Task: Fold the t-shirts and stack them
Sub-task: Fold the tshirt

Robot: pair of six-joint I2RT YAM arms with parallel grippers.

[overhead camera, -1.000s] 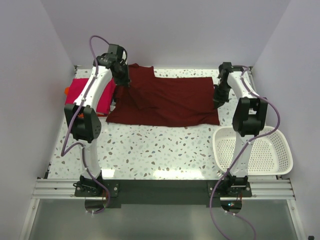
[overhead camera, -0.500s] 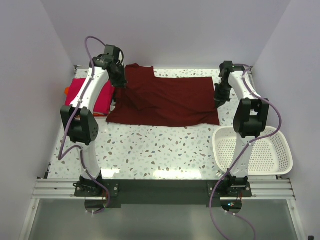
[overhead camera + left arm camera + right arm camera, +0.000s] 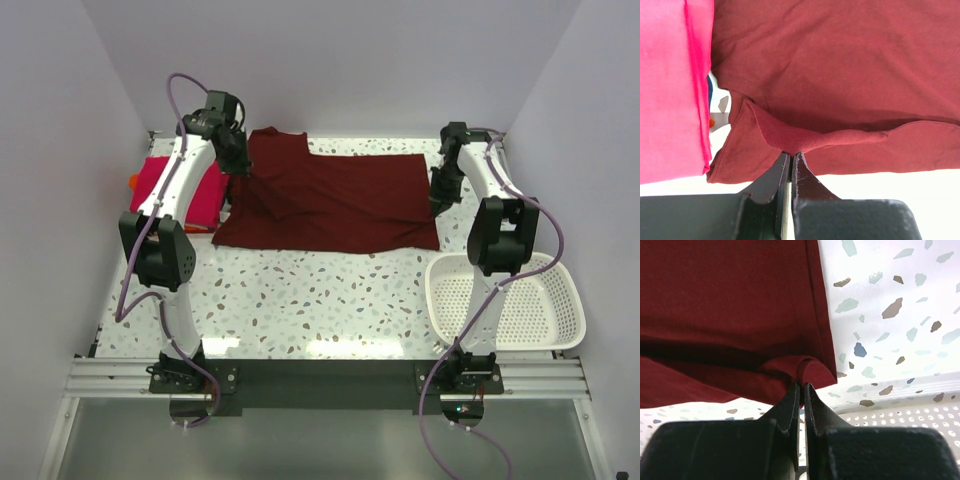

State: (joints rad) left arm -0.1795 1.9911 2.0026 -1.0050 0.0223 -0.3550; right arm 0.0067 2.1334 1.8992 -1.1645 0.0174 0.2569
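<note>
Readable text: none in any view.
maroon t-shirt: plain cloth, no print or tag that can be read.
pink t-shirt: plain, no lettering.
basket: white slotted plastic, no label legible.
counter: speckled pattern only, no signs or numbers.
arm housings: black and white, any marks too small to read.

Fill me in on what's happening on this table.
Both arms are on the maroon t-shirt, spread across the far side of the table. The left gripper is shut on a pinch of cloth at its left edge, the right gripper on one at its right edge. A folded pink t-shirt lies just left; a white basket sits near right.
</note>
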